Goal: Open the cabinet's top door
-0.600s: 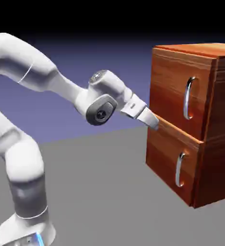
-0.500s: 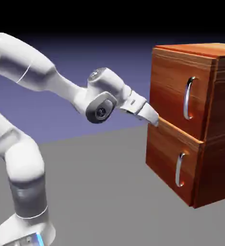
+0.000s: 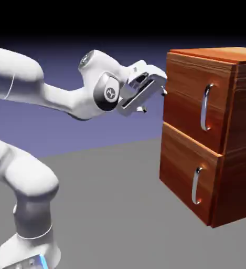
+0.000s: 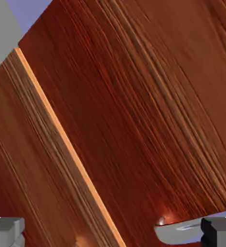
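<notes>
Exterior view. Cabinet (image 3: 211,131) at frame right, reddish-brown wood grain, two stacked doors. Top door (image 3: 190,100) in the upper right, shut flush with the cabinet front, curved silver handle (image 3: 205,107) upright on its right part. Lower door (image 3: 185,176) beneath, also shut, with a like handle (image 3: 196,185). Arm (image 3: 41,100) rising from lower left, bending across the upper left of the frame. Gripper (image 3: 155,90) in the upper middle, pointed right at the top door, jaws spread wide with nothing between them. Fingertips just beside the door's left edge, at about the height of its upper half; contact impossible to tell. Handle well to the right of the jaws, not between them. Grey floor (image 3: 119,210) across the bottom.

Hand view. Rolled steeply, frame almost filled by wood grain running diagonally. Top door (image 4: 143,106) across the middle and right. Pale orange seam (image 4: 66,144) slanting from upper left down to bottom middle, a second wood panel to its left. Silver end of a handle (image 4: 179,230) at lower right, close beside the right fingertip (image 4: 220,232). Left fingertip (image 4: 6,230) at lower left corner. Jaws released, wide apart, only wood and the handle's end showing between them. Sliver of grey and violet at upper left.

No brands, labels or readable writing in either view.
</notes>
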You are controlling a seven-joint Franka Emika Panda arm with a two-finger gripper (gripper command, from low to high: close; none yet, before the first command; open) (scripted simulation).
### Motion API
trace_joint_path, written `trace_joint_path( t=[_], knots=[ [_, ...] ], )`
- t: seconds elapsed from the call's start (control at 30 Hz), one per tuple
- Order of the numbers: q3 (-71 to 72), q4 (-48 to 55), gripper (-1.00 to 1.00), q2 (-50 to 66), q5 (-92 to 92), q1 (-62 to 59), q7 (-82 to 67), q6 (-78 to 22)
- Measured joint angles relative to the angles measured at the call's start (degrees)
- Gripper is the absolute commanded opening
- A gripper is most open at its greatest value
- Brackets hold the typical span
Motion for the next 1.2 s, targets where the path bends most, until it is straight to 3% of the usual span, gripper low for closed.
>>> trace_joint_path(
  t=[1.2],
  knots=[
    [-42.09,12.06,1.0,-30.47,-89.7,45.13,-58.34,-18.54]
  ],
)
